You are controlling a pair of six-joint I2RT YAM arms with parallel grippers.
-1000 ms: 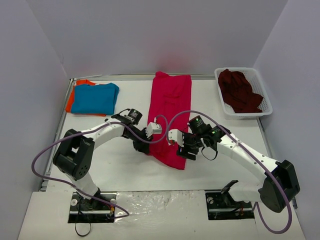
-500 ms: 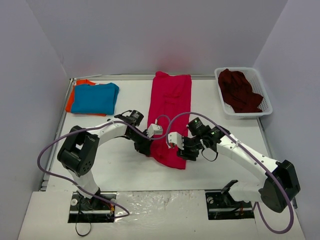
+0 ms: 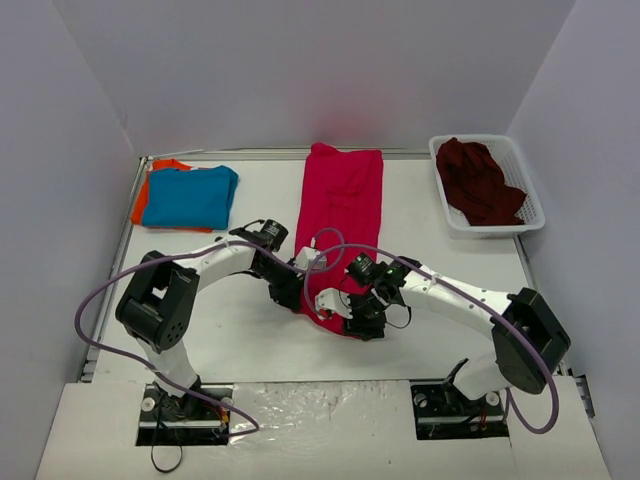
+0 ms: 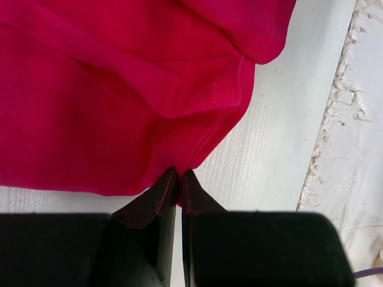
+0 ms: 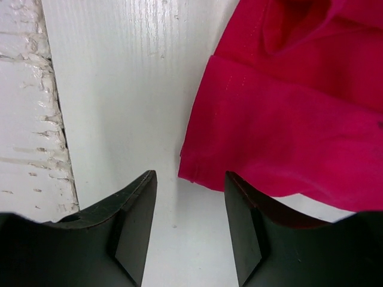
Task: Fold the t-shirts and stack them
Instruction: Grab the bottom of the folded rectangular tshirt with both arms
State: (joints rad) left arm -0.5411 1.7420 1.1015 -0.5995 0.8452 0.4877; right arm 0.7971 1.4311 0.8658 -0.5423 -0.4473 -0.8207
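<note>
A crimson-pink t-shirt [image 3: 343,200] lies as a long strip down the middle of the table. My left gripper [image 3: 296,296] is shut on its near left hem; in the left wrist view [image 4: 179,174] the cloth [image 4: 119,89] is pinched between the closed jaws. My right gripper [image 3: 352,322] is open and empty at the shirt's near right corner; in the right wrist view [image 5: 187,178] the hem corner [image 5: 281,131] lies just ahead of the spread jaws. A blue t-shirt [image 3: 190,196] lies folded on an orange one [image 3: 143,203] at the back left. A dark maroon t-shirt [image 3: 480,181] sits crumpled in the basket.
A white mesh basket [image 3: 529,218] stands at the back right. The table's rough near edge [image 5: 36,89] runs close to both grippers. Grey walls enclose the table on three sides.
My right gripper has moved left and nearer, from beside the shirt's right edge down to its near right corner. My left gripper has barely moved and stays on the hem.
</note>
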